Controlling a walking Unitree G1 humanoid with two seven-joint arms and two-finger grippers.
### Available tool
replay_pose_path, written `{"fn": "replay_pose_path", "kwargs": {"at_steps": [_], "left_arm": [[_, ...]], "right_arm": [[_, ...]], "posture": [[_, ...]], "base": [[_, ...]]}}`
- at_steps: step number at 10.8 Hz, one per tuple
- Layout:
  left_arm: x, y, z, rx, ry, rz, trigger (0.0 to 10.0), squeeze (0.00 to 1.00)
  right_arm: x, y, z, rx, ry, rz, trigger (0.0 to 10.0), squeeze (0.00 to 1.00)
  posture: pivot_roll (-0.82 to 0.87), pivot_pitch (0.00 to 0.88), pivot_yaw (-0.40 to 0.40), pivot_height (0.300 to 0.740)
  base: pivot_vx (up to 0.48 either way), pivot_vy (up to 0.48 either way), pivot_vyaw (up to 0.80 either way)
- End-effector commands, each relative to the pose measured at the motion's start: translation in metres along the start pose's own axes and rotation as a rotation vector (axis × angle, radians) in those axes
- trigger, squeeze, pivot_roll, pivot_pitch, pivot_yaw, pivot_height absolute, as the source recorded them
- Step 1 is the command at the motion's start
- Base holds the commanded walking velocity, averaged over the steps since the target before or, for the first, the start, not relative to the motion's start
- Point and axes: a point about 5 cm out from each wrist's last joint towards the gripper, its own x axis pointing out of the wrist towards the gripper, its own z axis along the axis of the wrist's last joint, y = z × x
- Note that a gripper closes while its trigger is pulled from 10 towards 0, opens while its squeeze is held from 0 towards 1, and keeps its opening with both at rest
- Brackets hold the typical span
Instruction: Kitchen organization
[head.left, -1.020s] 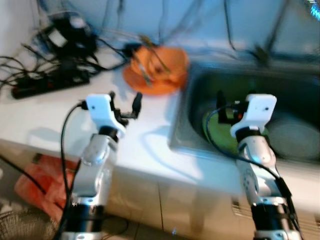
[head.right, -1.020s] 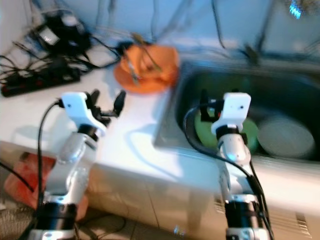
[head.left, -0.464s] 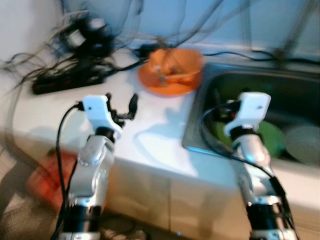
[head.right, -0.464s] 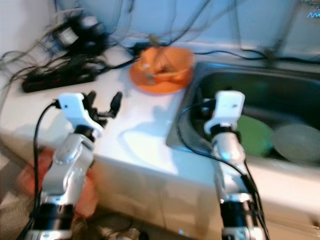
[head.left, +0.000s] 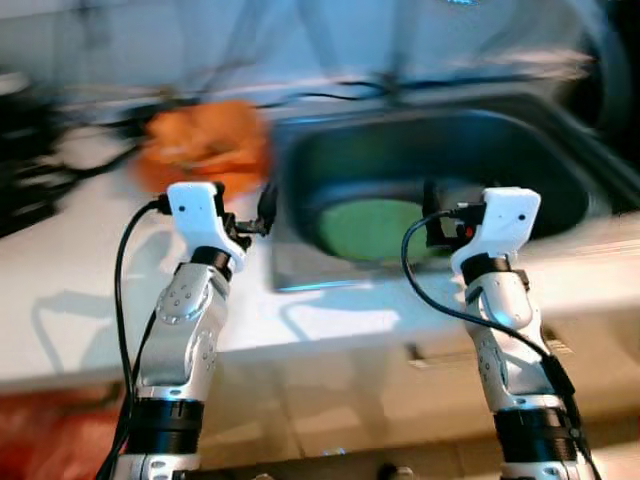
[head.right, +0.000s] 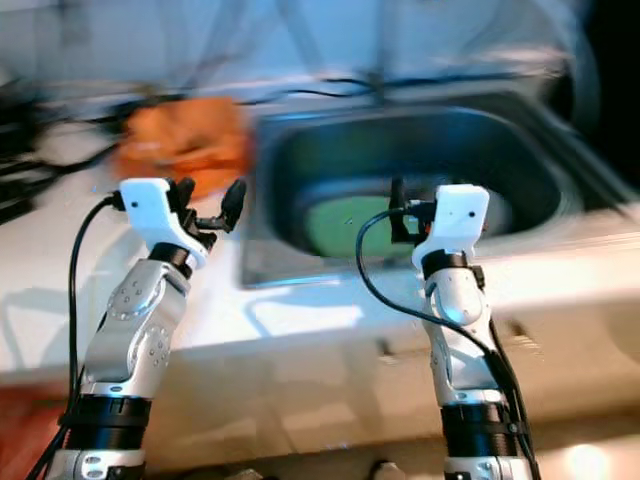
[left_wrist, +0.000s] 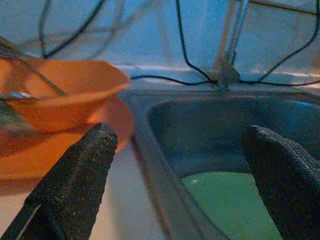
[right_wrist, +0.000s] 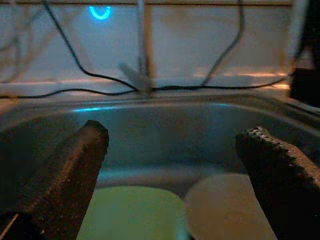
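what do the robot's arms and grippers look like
Two silver jointed arms, each with a black band low down and a white wrist housing. A black cable loops from each housing down the arm. The left gripper and right gripper each have two long black textured fingers.

Both head views were smeared by sideways motion blur, worst across the back wall and the orange bowl (head.left: 205, 148), while the silver arms stayed fairly sharp. Bright light washed the white counter (head.left: 70, 290), where the arms threw soft grey shadows. The sink (head.right: 400, 170) lay dark. The wrist views were dim and bluish, with a small blue glow (right_wrist: 100, 11) high on the wall.
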Motion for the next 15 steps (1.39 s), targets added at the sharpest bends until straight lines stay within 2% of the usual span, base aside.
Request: {"fn": "replay_pose_path", "kwargs": {"at_steps": [1,4,6,8,10,15], "left_arm": [[0.002,0.005,0.001,0.001,0.011,0.023,10.0,0.0],[0.005,0.009,0.001,0.005,0.021,0.047,10.0,0.0],[0.007,0.02,0.006,0.035,0.005,0.109,10.0,0.0],[0.009,0.023,0.007,0.033,0.004,0.115,10.0,0.0],[0.011,0.027,0.005,0.032,0.02,0.131,10.0,0.0],[0.03,0.038,0.007,0.041,0.082,0.144,10.0,0.0]], "right_arm": [[0.001,0.004,0.003,0.007,-0.009,0.013,10.0,0.0],[0.0,0.004,0.003,0.004,-0.007,0.014,10.0,0.0],[0.0,0.004,0.003,-0.015,-0.014,0.028,10.0,0.0],[0.0,0.005,0.003,-0.014,-0.007,0.021,10.0,0.0],[0.0,0.004,0.002,-0.009,-0.001,0.015,10.0,0.0],[-0.006,0.003,0.001,-0.01,0.014,0.021,10.0,0.0]], "posture": [[0.07,0.063,0.09,0.74],[0.07,0.064,0.092,0.74],[0.07,0.064,0.093,0.74],[0.07,0.067,0.091,0.74],[0.07,0.072,0.091,0.74],[0.06,0.095,0.09,0.74]], "base": [[0.0,0.0,0.0],[0.0,0.0,0.0],[0.0,0.0,0.0],[0.0,0.0,0.8],[0.0,0.0,0.0],[0.0,0.0,0.0]]}}
